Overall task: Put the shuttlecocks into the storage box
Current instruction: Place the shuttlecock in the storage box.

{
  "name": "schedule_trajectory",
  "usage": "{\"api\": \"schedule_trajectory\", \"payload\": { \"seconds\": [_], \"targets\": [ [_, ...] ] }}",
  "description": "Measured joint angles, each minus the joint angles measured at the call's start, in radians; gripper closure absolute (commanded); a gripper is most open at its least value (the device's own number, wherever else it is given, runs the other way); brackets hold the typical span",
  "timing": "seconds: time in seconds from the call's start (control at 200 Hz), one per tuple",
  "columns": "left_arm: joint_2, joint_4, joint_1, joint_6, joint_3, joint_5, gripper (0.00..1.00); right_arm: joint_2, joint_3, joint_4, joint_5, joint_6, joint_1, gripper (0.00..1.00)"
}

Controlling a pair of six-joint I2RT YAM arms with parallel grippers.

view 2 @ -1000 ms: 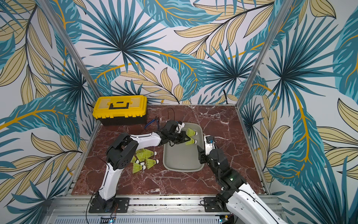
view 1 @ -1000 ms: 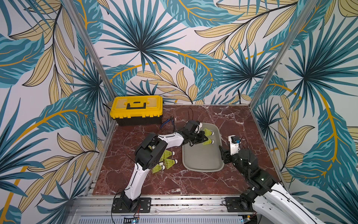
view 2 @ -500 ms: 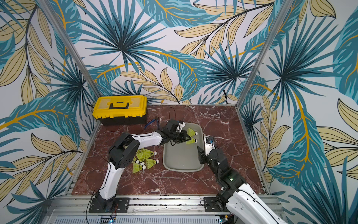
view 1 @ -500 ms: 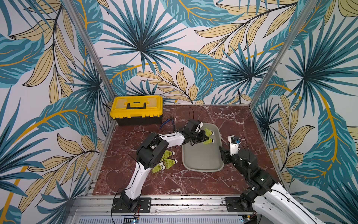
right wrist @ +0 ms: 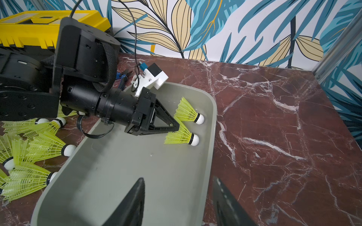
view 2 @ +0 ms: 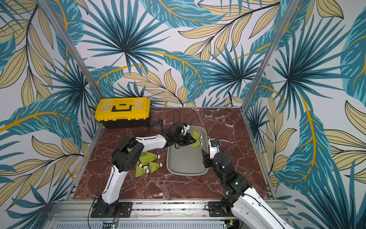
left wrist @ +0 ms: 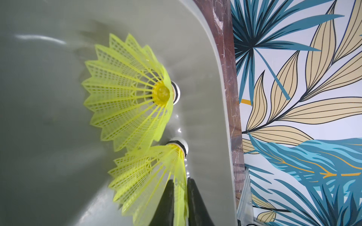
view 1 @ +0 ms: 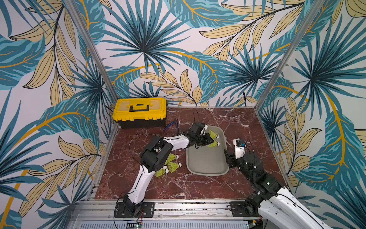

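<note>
Placing a shuttlecock in the storage box: the left gripper (right wrist: 177, 128) reaches over the far end of the shallow grey storage box (right wrist: 213, 125), and its fingers (left wrist: 168, 197) flank the skirt rim of the held shuttlecock (right wrist: 181, 137), which lies on its side on the box floor with its white tip toward the right wall. The fingers stand only narrowly apart with yellow mesh between them, and it cannot be told whether they press on it. Taking the thin skirt edge rather than the rounded tip probably suits such slim fingers. A second shuttlecock (right wrist: 188, 112) lies just beside the first, nearer the far corner, with its tip pointing the same way. This suggests the box is being filled from the far end so that the near floor stays open. The right gripper (right wrist: 178, 179) hovers at the near right rim with its fingers wide apart and nothing between them, apparently parked clear of the working arm. The loose shuttlecocks (view 1: 172, 164) lie heaped on the marble tabletop (view 1: 237, 126) just beside the left wall of the box, partly hidden by the left arm's elbow. That position likely explains why this arm does the carrying. The yellow-lidded toolbox (view 1: 139, 111) and the blue-handled pliers (view 1: 170, 125) at the back take no part
</note>
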Motion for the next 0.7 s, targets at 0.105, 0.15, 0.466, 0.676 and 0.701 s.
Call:
{"api": "schedule_trajectory", "payload": {
  "seconds": [0.105,0.15,0.466,0.676,0.701],
  "targets": [
    [0.000,0.000,0.000,-0.002,0.000,0.000,0.70,0.000,0.000,0.000,0.000,0.000,0.000,0.45],
    [0.000,-0.001,0.000,-0.003,0.000,-0.002,0.66,0.000,0.000,0.000,0.000,0.000,0.000,0.45],
    [0.000,-0.025,0.000,0.022,0.000,-0.027,0.50,0.000,0.000,-0.001,0.000,0.000,0.000,0.45],
    [-0.019,-0.053,0.002,0.041,-0.002,-0.057,0.45,-0.006,0.000,-0.003,0.005,0.000,0.000,0.45],
    [-0.026,-0.054,0.003,0.046,-0.003,-0.060,0.45,-0.006,0.000,-0.004,0.005,0.000,0.000,0.45]
  ]
}}
